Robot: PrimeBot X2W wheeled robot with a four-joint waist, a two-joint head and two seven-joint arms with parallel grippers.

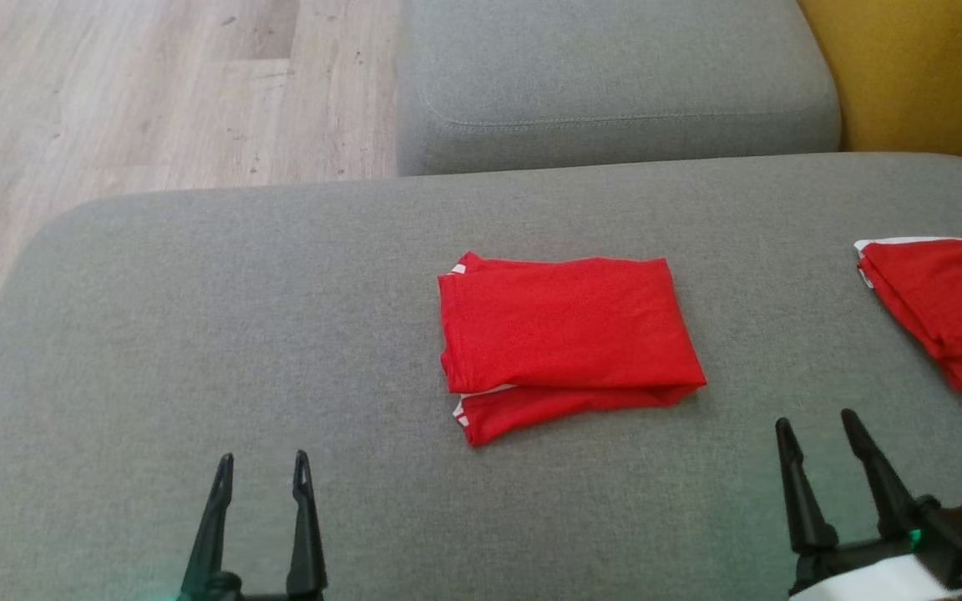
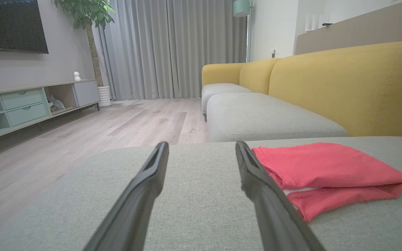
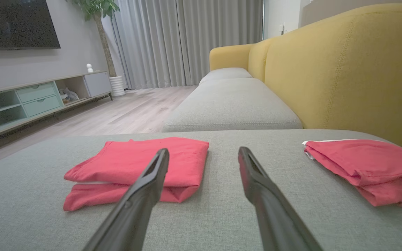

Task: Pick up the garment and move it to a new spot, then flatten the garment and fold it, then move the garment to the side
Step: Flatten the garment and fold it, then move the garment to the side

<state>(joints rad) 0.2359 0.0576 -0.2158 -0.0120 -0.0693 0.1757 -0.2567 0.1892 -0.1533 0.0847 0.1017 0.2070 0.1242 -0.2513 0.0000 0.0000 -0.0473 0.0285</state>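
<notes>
Jaws on both grippers stand wide and empty: your left gripper (image 1: 264,457) at seven o'clock of the head view, your right gripper (image 1: 815,417) at four. The folded red garment (image 1: 564,334) lies mid-cushion on the grey sofa seat (image 1: 197,334), long axis running nine to three. It sits at ten o'clock from the right gripper, two o'clock from the left; the right looks nearer. A second folded red garment (image 1: 944,309) lies at three o'clock, likely the side pile.

We see soft, even, bright light with no glare. The garment (image 1: 564,334) casts only a thin shadow on the sofa cushion (image 1: 197,334). Wrist views bow at the edges; the fingers (image 2: 141,195) of the left tool (image 2: 201,143) blur near the lens.
</notes>
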